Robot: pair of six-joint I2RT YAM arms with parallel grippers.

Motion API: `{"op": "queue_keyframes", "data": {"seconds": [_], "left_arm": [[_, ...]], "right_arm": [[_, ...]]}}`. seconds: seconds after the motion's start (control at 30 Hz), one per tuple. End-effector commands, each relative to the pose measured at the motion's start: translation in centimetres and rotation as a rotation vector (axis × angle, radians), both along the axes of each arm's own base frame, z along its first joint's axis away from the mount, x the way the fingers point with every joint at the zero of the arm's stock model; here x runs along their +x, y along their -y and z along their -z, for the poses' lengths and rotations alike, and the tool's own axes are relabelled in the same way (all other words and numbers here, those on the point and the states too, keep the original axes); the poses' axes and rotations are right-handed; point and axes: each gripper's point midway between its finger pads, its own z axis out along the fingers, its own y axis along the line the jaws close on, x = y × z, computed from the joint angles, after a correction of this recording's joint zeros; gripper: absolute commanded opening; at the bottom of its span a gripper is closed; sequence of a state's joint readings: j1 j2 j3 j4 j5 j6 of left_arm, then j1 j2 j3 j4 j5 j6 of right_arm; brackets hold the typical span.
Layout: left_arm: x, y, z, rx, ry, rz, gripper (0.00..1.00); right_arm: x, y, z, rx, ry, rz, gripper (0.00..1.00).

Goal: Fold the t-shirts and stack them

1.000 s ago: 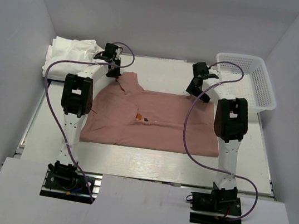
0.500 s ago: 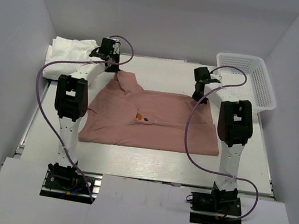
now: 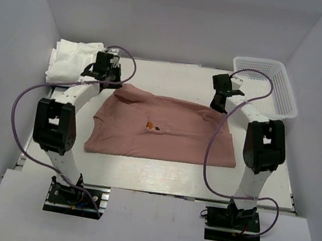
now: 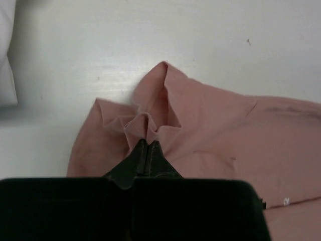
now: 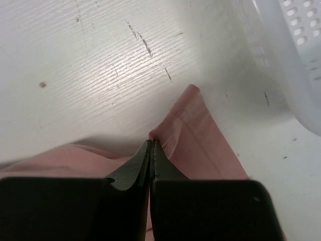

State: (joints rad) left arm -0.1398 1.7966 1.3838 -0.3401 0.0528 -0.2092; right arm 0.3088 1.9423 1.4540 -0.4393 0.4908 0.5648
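Note:
A dusty-pink t-shirt [image 3: 165, 130] lies spread across the middle of the table, a small print [image 3: 153, 126] on its chest. My left gripper [image 3: 113, 81] is shut on a bunched fold at the shirt's far-left corner, and that puckered pink t-shirt [image 4: 160, 113] rises just ahead of the left gripper [image 4: 148, 141]. My right gripper [image 3: 219, 105] is shut on the far-right corner. In the right wrist view, a flap of the pink t-shirt [image 5: 200, 140] runs out from the closed right gripper [image 5: 152, 142]. White folded t-shirts [image 3: 73, 62] sit at the far left.
A white mesh basket [image 3: 268, 82] stands at the far right corner, and its wall [image 5: 296, 60] is close to the right gripper. The white pile edge [image 4: 6, 60] lies left of the left gripper. Purple cables loop from both arms over the table.
The right gripper has shut on the shirt's far-right corner and shifted right. The left gripper has lifted its corner higher above the table.

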Motion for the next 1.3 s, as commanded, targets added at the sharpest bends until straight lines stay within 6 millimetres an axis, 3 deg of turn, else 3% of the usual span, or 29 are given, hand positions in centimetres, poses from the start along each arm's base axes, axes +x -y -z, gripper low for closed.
{"op": "queue_keyframes", "data": {"seconds": [0.0,0.03,0.07,0.2,0.23,0.3,0.4,0.5,0.67,0.8,0.83,0.87,0.9,0.97,1.0,1.07,1.13,1.17,1.2,1.27], "left_arm": [[-2.4,0.1,-2.1,-0.055,0.050,-0.033,0.00],[-3.1,0.0,-3.5,-0.079,0.081,-0.058,0.00],[-4.6,-0.2,-2.1,-0.083,0.047,-0.067,0.00],[-8.0,-0.3,-2.1,-0.121,0.049,-0.084,0.00],[-9.0,-0.5,-1.3,-0.124,0.027,-0.091,0.00],[-10.3,-0.5,-2.3,-0.149,0.044,-0.107,0.00],[-12.1,-0.6,-1.7,-0.180,0.028,-0.134,0.00],[-14.3,-1.0,-1.0,-0.206,0.016,-0.171,0.00],[-17.5,-0.6,2.0,-0.258,-0.057,-0.190,0.00],[-19.9,-0.6,4.4,-0.288,-0.164,-0.239,0.02],[-20.6,-0.5,4.9,-0.306,-0.207,-0.273,0.05],[-22.0,-0.8,5.2,-0.294,-0.273,-0.305,0.13],[-22.5,-0.6,4.9,-0.307,-0.301,-0.313,0.54],[-24.8,0.0,4.2,-0.330,-0.376,-0.285,0.69],[-25.4,0.1,3.8,-0.328,-0.384,-0.267,0.99],[-26.6,0.3,3.1,-0.331,-0.395,-0.240,1.00],[-26.3,0.1,2.5,-0.320,-0.380,-0.236,1.00],[-25.6,0.2,2.1,-0.322,-0.346,-0.222,1.00],[-24.6,0.2,1.5,-0.321,-0.318,-0.224,1.00],[-22.3,0.7,0.5,-0.341,-0.254,-0.192,1.00]], "right_arm": [[-0.7,0.1,-2.6,-0.002,0.081,-0.027,0.00],[-1.0,0.1,-2.7,0.003,0.083,-0.032,0.00],[-1.7,0.2,-2.9,0.006,0.090,-0.036,0.00],[-3.4,0.8,-3.4,0.003,0.096,-0.035,0.00],[-3.7,1.0,-4.0,0.006,0.110,-0.032,0.00],[-4.6,1.1,-4.2,0.015,0.122,-0.036,0.00],[-5.5,1.2,-4.3,0.030,0.135,-0.041,0.00],[-6.7,1.0,-3.1,0.041,0.117,-0.066,0.00],[-7.7,0.7,-2.0,0.050,0.105,-0.096,0.00],[-9.3,1.2,-0.3,0.030,0.043,-0.097,0.09],[-10.5,1.8,0.5,0.010,0.003,-0.086,0.32],[-11.3,2.1,1.0,0.007,-0.016,-0.070,0.35],[-11.9,2.3,1.3,0.009,-0.029,-0.049,0.38],[-14.2,3.5,1.3,-0.006,-0.061,-0.014,0.50],[-15.2,4.1,0.7,-0.008,-0.046,-0.004,0.57],[-15.8,4.7,0.0,-0.015,-0.021,0.008,0.72],[-15.6,4.9,-0.9,-0.011,0.019,0.014,0.80],[-15.2,4.6,-1.3,-0.001,0.041,0.008,0.82],[-14.8,4.1,-1.7,0.008,0.051,-0.024,0.90],[-13.3,2.6,-2.2,0.058,0.083,-0.070,0.90]]}}
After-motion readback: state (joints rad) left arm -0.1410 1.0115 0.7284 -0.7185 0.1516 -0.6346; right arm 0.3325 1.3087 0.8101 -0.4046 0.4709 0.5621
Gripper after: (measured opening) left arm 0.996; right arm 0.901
